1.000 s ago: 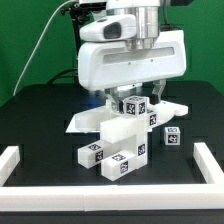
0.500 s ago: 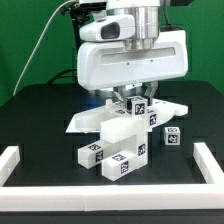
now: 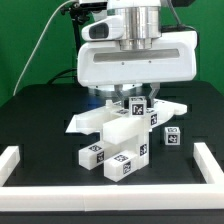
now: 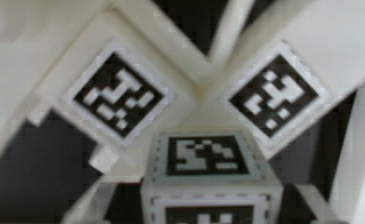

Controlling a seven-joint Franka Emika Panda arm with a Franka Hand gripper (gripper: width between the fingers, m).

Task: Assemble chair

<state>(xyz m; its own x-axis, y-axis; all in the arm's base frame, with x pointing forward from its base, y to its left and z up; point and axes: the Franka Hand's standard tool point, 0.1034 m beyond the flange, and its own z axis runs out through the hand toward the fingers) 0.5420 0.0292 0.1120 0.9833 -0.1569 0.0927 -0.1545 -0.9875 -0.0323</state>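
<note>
1. The black table (image 3: 40, 110) fills the scene, edged by a low white border rail (image 3: 12, 165).
2. The robot arm (image 3: 135, 62) hangs over the middle of the table.
3. The chair (image 3: 112, 132), a cluster of white tagged panels and blocks, sits mid-table directly under the arm.
4. A small tagged block (image 3: 172, 137) lies near the cluster, on the exterior view's right.
5. The gripper (image 3: 133, 99) is down at the cluster's top tagged piece (image 3: 136, 108). Its fingers pinch that piece.
6. The wrist view shows blurred square tags (image 4: 120, 92) on white parts, close up.
</note>
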